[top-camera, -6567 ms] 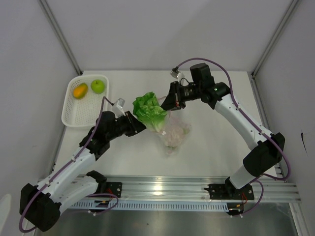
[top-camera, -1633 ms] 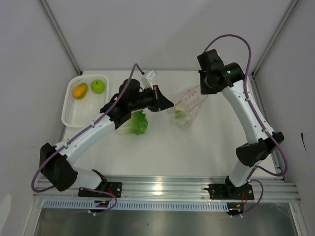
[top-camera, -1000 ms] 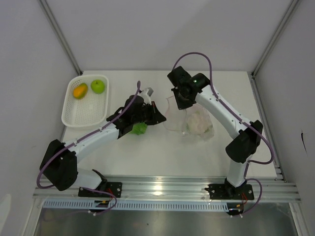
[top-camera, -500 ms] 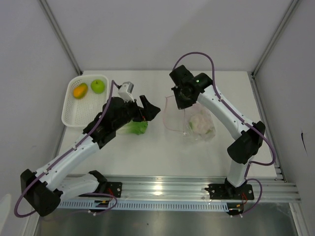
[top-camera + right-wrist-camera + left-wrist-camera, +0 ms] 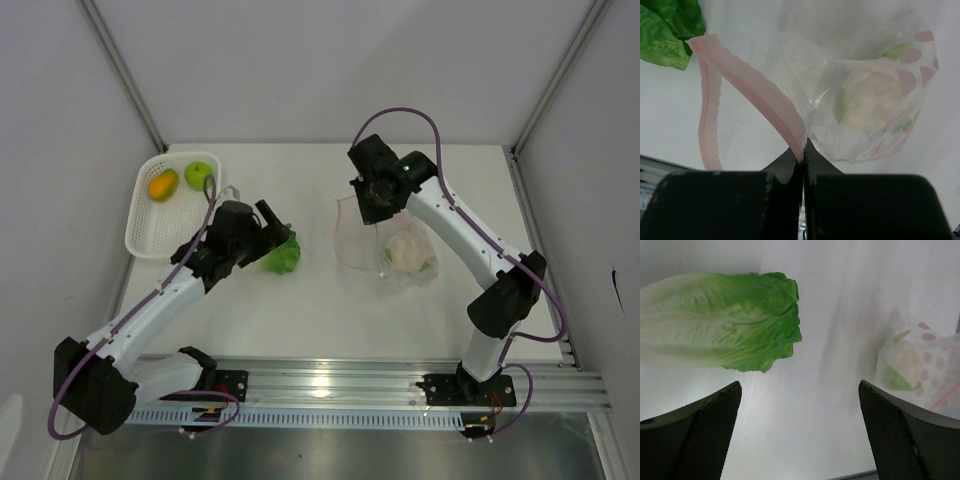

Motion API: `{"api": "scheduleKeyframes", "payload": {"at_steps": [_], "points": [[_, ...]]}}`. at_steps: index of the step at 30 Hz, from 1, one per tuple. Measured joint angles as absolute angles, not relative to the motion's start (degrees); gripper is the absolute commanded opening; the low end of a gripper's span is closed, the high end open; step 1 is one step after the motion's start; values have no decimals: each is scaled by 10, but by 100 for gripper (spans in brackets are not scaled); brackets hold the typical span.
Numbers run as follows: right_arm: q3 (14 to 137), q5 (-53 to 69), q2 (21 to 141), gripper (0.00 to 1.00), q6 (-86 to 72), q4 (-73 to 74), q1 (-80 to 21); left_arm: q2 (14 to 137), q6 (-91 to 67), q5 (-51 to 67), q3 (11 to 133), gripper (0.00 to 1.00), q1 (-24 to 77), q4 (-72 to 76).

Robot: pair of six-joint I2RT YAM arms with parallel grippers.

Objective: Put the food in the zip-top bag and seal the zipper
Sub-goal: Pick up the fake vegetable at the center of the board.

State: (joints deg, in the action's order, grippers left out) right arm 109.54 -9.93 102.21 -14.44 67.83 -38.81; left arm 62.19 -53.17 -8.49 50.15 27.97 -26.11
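Note:
The clear zip-top bag lies at mid-table with a whitish-green piece inside it. My right gripper is shut on the pink zipper and holds the mouth up and open toward the left. The leafy cabbage lies on the table left of the bag. In the left wrist view the cabbage is ahead and to the left. My left gripper hovers by it, open, and nothing is between its fingers. A green apple and an orange fruit sit in the basket.
The white mesh basket stands at the table's far left. Grey walls with metal struts close in both sides and the back. The arms' mounting rail runs along the near edge.
My left gripper has opened and pulled back left from the bag's mouth to the cabbage. The right gripper keeps its hold on the zipper and has moved down and sideways.

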Motion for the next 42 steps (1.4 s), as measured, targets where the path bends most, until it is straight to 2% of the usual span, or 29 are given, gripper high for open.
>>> {"api": "scheduleKeyframes", "payload": {"at_steps": [4,15,20,24,32,40,42], "points": [[1088,-98,1015,0,-143,673,-388,677,-450,-88,536,100,280,-249],[1042,-73,1003,0,-133,648,-388,678,-90,-37,534,100,277,-200],[1034,-55,1002,0,-128,634,-389,695,86,48,569,100,230,-239],[1032,-40,1000,0,-123,622,-391,761,204,84,604,99,215,-270],[1030,-20,996,0,-116,609,-394,867,302,158,614,99,215,-324],[1019,-11,991,0,-114,599,-394,913,325,116,626,99,213,-310],[1017,-11,990,0,-114,599,-394,924,326,94,622,97,214,-295]]}}
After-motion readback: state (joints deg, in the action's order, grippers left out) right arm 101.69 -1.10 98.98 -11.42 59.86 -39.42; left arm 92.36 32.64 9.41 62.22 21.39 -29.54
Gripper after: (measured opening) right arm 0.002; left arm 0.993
